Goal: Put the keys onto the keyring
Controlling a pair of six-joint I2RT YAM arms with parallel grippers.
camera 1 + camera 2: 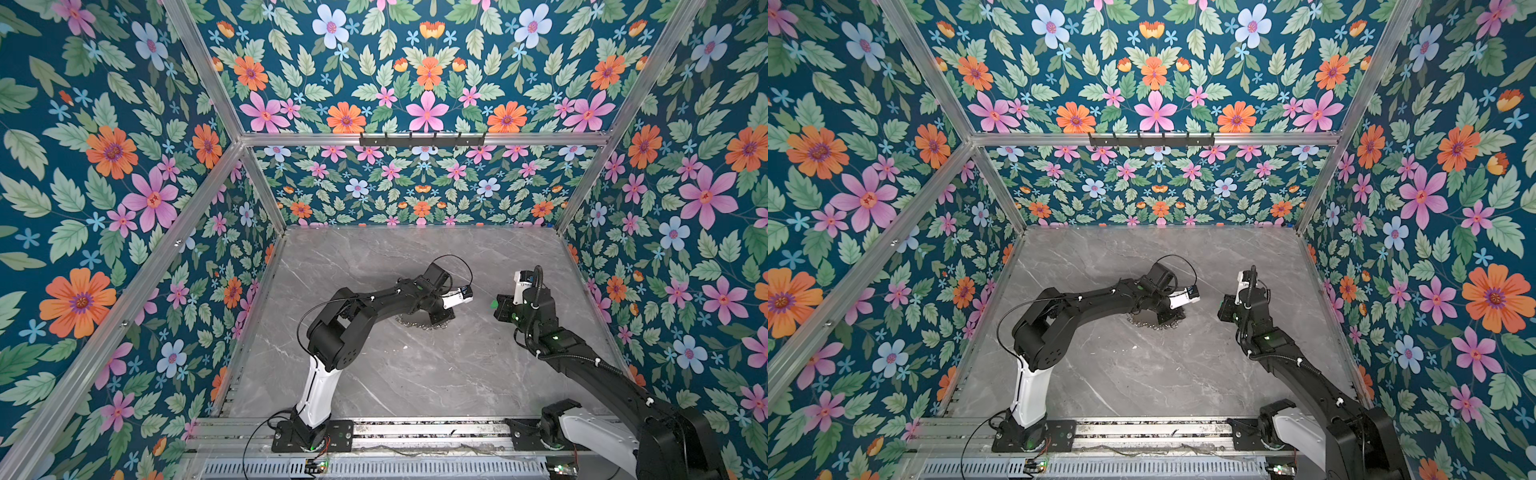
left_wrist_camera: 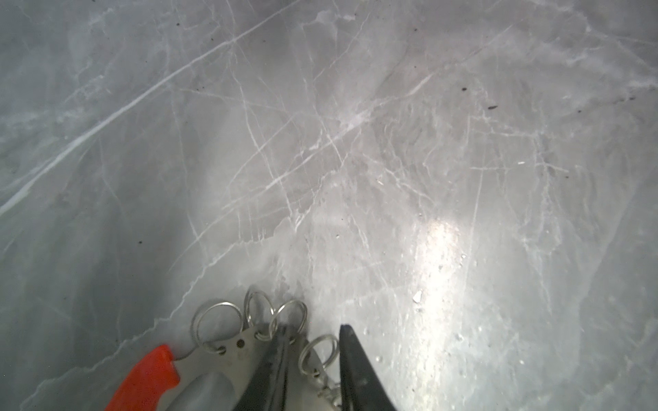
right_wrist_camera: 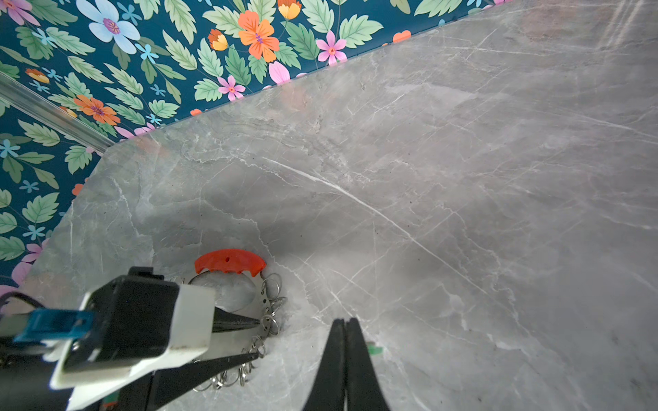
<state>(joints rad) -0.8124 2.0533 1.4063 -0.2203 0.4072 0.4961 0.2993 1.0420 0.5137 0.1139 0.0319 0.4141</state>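
The keyring [image 3: 254, 290] [image 1: 415, 325], a grey metal ring with a red plastic arc [image 3: 229, 262] and several small silver loops [image 2: 213, 320], lies on the marble table; in both top views it shows under the left wrist [image 1: 1150, 325]. My left gripper [image 2: 313, 327] [image 3: 258, 340] straddles the ring's looped rim, its fingers still part open. My right gripper [image 3: 344, 320] [image 1: 498, 309] hovers to the right of the ring, fingers pressed together. The key's green head [image 3: 374, 350] [image 1: 493, 303] pokes out beside them; its shaft is hidden.
The grey marble table [image 1: 415, 374] is boxed in by floral walls and an aluminium frame [image 1: 208, 199]. A black hook rail [image 1: 422, 139] hangs on the back bar. Both arm bases sit on the front rail [image 1: 415, 432].
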